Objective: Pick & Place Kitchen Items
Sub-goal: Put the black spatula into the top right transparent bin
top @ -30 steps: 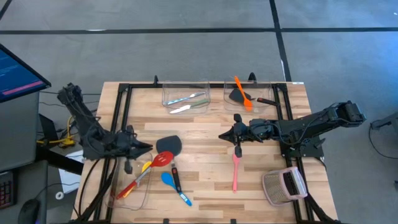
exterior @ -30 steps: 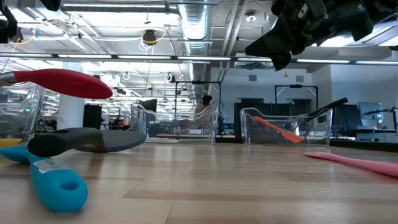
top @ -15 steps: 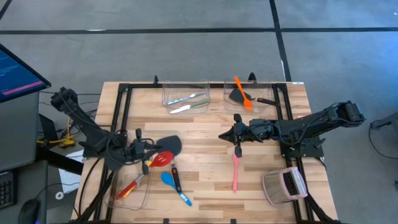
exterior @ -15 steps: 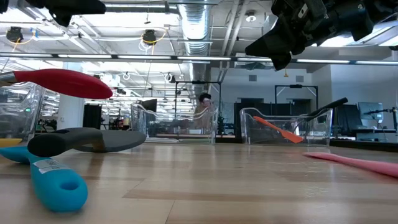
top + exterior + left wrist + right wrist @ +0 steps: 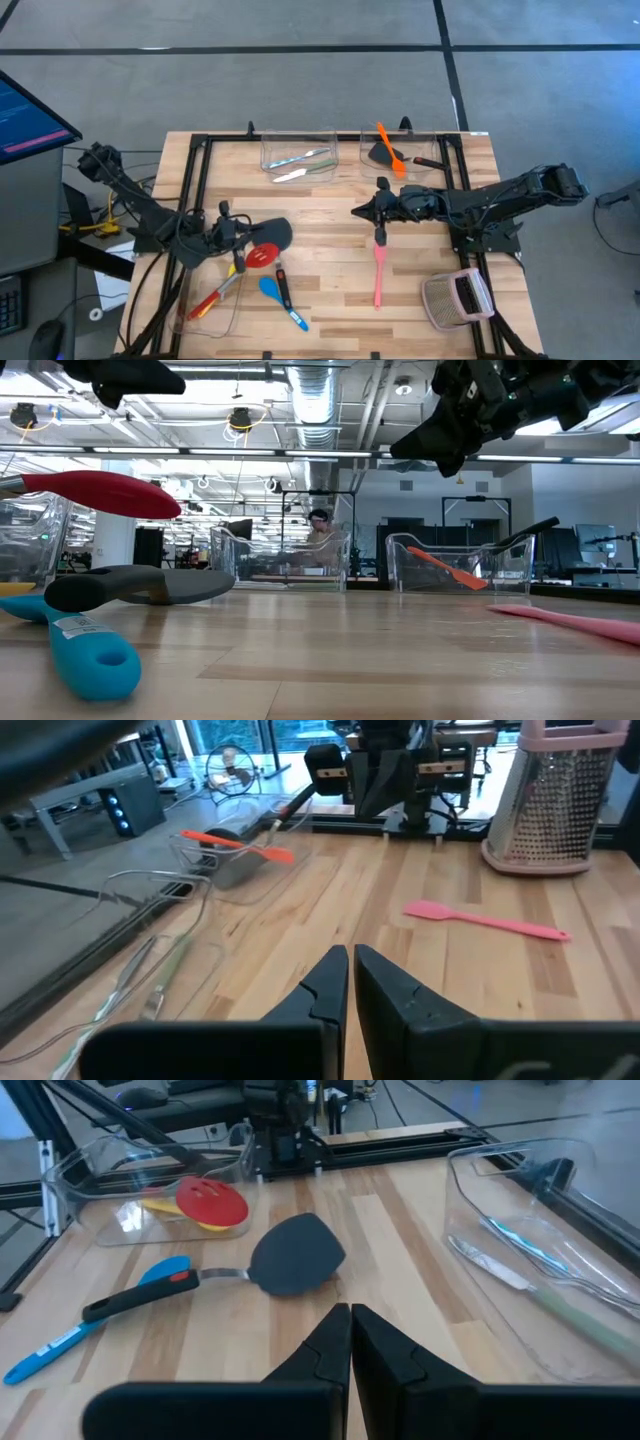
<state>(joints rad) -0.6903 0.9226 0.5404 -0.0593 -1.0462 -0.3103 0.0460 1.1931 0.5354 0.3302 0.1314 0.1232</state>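
Reach step: left gripper [image 5: 236,243], jaws closed and empty, hovers above black turner's blade; next it must open. Right gripper [image 5: 380,218] closed, idle.

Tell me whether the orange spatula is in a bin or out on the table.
In. The orange spatula lies in the clear bin with a black turner, handle jutting over the rim.

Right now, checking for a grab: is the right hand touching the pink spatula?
Apart. The low view shows the right hand shut, high above the pink spatula lying flat on the table.
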